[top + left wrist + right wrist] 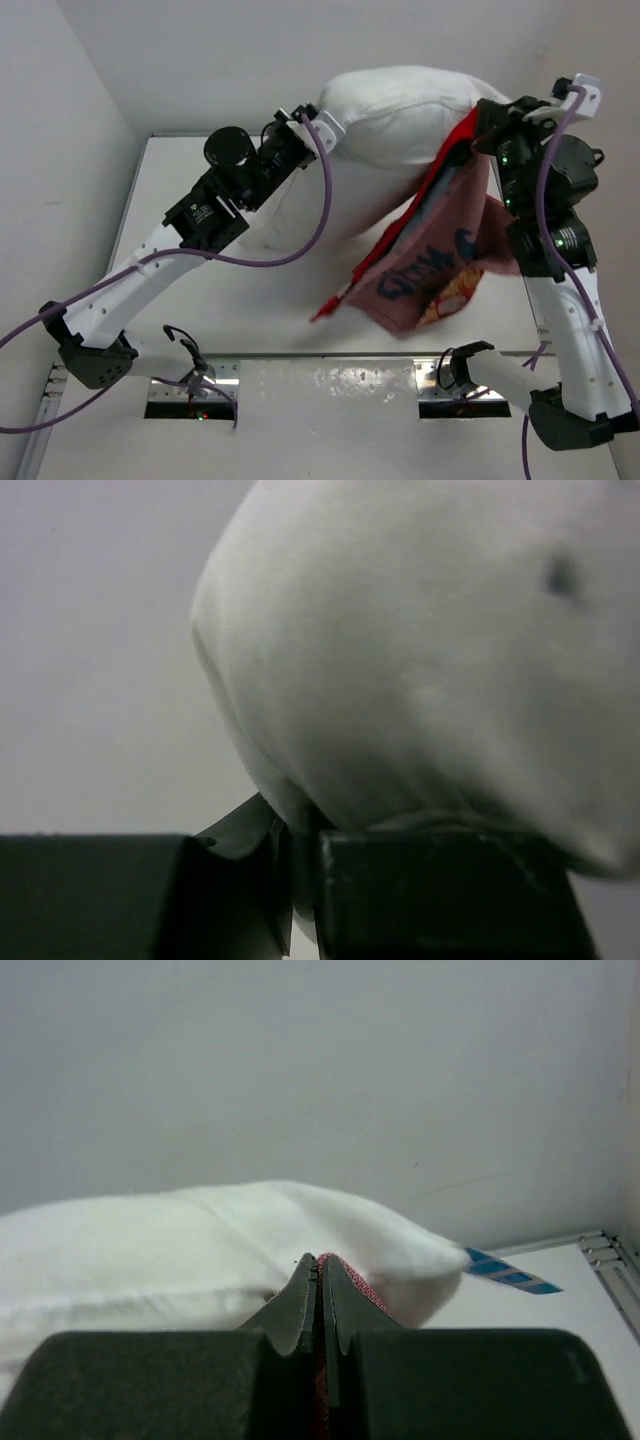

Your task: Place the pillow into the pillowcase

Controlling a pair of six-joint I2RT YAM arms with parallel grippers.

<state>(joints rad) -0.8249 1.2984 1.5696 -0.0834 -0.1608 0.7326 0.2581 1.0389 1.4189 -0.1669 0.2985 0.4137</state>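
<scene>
Top view: holding the pillow aloft by its left end in the clamped left gripper, and pinching the hanging pillowcase at the pillow's right end with the right gripper.
Left wrist: biting white fabric.
Right wrist: squeezing the red hem tight, beside the blue tag; probably needing that hem drawn over the corner without slackening either pinch.

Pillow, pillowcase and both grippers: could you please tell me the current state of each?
pillow: raised, gripped at its left end, mostly uncovered.
pillowcase: hanging limp from its pinched red edge, by the pillow's right end.
left gripper: shut on the pillow.
right gripper: shut on the pillowcase.
</scene>
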